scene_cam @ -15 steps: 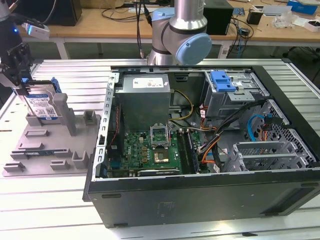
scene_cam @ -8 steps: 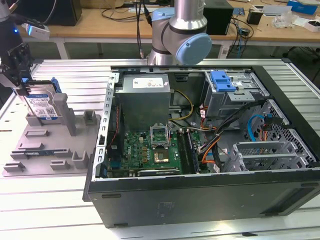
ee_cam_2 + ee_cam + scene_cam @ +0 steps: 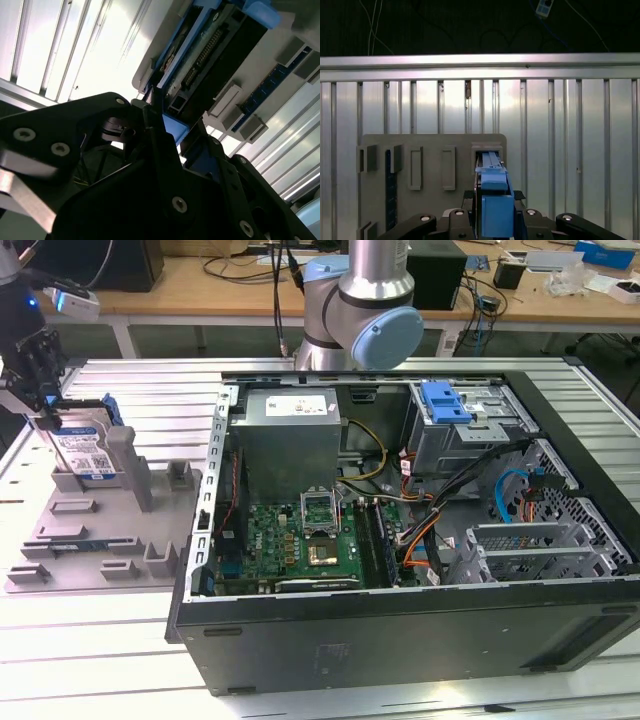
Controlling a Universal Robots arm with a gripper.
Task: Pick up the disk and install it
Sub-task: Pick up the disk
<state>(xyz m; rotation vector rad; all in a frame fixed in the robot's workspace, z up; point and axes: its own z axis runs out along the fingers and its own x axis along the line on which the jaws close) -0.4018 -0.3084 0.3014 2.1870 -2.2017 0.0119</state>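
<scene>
exterior view puts the gripper [image 3: 45,412] at that view's far left, above the grey holder tray [image 3: 100,540]; the disk [image 3: 88,452] stands on edge in one of the tray's slots, which leaves its upper edge free to be taken from above; in the first wrist view the fingers [image 3: 526,222] press close on both sides of the blue carrier [image 3: 495,210], so the pincer looks clamped on the disk; the open computer case [image 3: 400,640] lies well apart, toward the exterior view's right, its inside exposed from above; everything rests on a ribbed aluminium table [image 3: 120,680], with wooden benches [image 3: 200,285] behind.
</scene>
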